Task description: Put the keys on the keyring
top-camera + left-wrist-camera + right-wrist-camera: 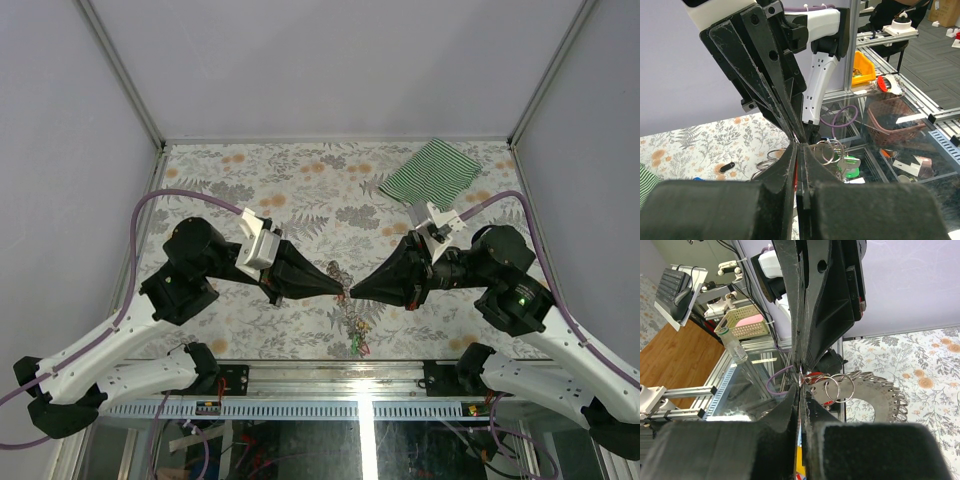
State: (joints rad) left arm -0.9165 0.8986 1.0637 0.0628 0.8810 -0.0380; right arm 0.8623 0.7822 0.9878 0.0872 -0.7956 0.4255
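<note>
Black-fingered, holds left gripper (338, 290) and right gripper (353, 293) closed tip to tip on keyring (890, 390), holding it up above the table.

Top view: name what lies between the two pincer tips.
Barely a gap: the left pincer and right pincer meet tip to tip. Small wire rings sit at that junction, seen best in the right wrist view.

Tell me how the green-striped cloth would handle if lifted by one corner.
Probably floppy: the green-striped cloth lies thin and flat on the table, so it would likely drape. That thinness suggests it is light. Pushed, it might bunch rather than slide, since no stiff edge shows.
</note>
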